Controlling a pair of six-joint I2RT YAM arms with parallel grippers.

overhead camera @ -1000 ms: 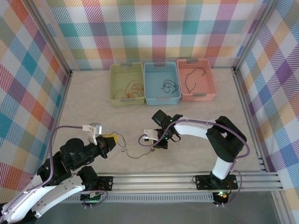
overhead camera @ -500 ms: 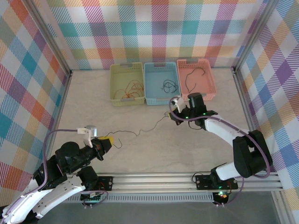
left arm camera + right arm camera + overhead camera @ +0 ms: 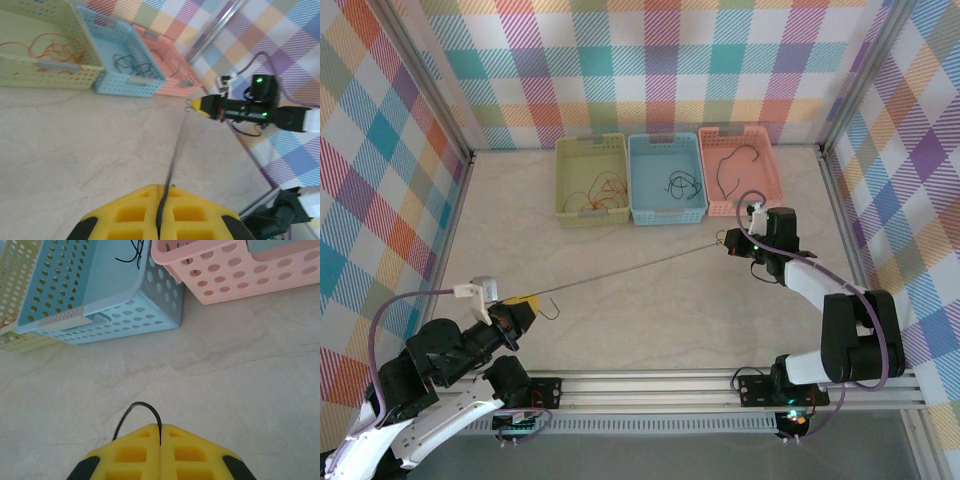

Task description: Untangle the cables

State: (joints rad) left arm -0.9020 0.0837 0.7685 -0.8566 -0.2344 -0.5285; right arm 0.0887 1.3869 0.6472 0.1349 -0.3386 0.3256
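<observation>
A thin dark cable (image 3: 630, 270) runs dead straight across the table (image 3: 650, 320) between the two arms. The left gripper (image 3: 525, 307), high at the front left, has its yellow pads pinched on one end, and the right gripper (image 3: 728, 243), just in front of the pink basket (image 3: 745, 208), is clamped on the other end with a small loop poking out. More cables lie sorted at the back: orange-red wires (image 3: 600, 190) in the yellow basket (image 3: 590, 217), a dark tangle (image 3: 682, 184) in the blue basket (image 3: 667, 214) and a black wire (image 3: 725, 170) in the pink one

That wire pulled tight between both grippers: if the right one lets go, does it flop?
Probably flops: the wire is very thin, likely straight only under tension. Its tail beyond the left gripper curls, so expect slight springy recoil.
</observation>
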